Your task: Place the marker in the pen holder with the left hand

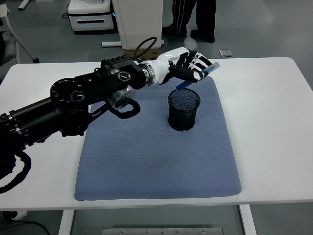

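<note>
My left hand [190, 68] is shut on a blue marker [195, 77]. It holds the marker tilted, its lower tip just above the rim of the black mesh pen holder [184, 109]. The holder stands upright on a blue-grey mat [146, 152] in the middle of the white table. The marker's light cap end points up and to the right, past my fingers. My left arm reaches in from the left edge across the mat's far left corner. My right arm is out of view.
The mat covers most of the table's middle. The white table [269, 122] shows bare on both sides of it. A person's legs [195, 19] stand beyond the table's far edge. A white cart [90, 14] stands at the back left.
</note>
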Tool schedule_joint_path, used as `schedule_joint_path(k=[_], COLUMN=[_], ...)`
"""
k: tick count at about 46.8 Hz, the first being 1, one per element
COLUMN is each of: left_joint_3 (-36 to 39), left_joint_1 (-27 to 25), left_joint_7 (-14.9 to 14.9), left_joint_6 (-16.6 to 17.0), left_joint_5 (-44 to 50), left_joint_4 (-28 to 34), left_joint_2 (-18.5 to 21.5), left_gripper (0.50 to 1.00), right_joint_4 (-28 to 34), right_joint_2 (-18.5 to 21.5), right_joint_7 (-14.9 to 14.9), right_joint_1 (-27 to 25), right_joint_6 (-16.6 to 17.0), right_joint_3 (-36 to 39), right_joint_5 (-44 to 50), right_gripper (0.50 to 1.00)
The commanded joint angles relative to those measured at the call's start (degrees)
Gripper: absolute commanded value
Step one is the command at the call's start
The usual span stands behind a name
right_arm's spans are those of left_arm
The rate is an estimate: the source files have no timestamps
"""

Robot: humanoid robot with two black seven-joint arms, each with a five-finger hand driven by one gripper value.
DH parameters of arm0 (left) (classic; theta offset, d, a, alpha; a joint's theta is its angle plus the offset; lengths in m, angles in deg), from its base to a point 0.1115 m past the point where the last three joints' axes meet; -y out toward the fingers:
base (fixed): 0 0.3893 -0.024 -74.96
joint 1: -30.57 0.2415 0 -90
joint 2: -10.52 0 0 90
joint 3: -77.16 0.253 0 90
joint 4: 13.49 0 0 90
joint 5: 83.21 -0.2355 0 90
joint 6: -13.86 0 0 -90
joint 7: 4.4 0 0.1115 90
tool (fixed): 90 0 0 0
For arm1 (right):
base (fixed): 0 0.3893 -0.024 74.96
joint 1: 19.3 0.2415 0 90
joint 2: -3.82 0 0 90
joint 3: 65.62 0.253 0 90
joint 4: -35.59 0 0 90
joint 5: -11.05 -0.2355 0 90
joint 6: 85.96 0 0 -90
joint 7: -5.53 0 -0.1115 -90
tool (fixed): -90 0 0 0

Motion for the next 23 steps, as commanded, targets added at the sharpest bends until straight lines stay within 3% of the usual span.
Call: schedule_joint_path(k=[1,20,23], left_joint_3=[0.0,0.0,0.0], left_joint_1=[0.7,1.4,1.58], left_joint_7=[-0.14,-2.51,-2.51], left_joint_6=[0.01,0.45,0.45], left_joint_5=[0.36,2.29,2.29], left_joint_4=[0.0,-0.08,0.0], left_joint_2=[0.0,-0.79,-0.79], left_gripper=[0.593,0.599,0.634], right_joint_4=[0.0,0.0,0.0], right_joint_2=[0.0,0.0,0.0], right_joint_7=[-0.01,-0.01,-0.01], right_joint_1=[0.0,0.0,0.0], right_joint_6=[0.0,0.0,0.0], right_joint_3=[0.0,0.0,0.0], right_joint_5=[0.0,0.0,0.0], right_gripper=[1.0,1.0,1.0])
